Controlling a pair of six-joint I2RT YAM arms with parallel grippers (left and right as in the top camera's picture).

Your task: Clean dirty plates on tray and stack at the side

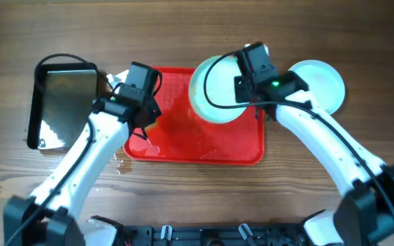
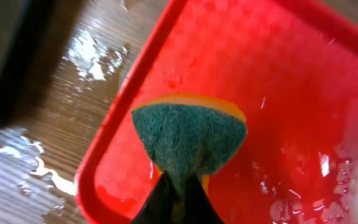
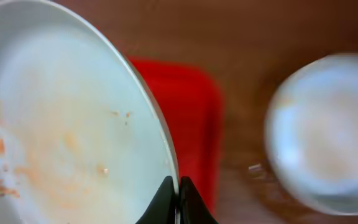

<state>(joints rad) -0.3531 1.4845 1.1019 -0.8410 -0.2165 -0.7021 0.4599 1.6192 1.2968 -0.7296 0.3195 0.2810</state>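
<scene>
Right gripper (image 3: 178, 200) clamped on rim of dirty plate (image 3: 73, 124), at plate's 3 o'clock edge seen from above. Orange smears noted across face. Plate held over tray (image 1: 204, 147), at its 1 o'clock corner. Second plate (image 1: 323, 82) set on table (image 1: 183, 41), 3 o'clock of tray. Left gripper (image 2: 178, 198) closed on sponge (image 2: 188, 137), over tray's 9 o'clock edge. Plate judged stiff, light, breakable, slippery when wet. Deep rim pinch advised.
</scene>
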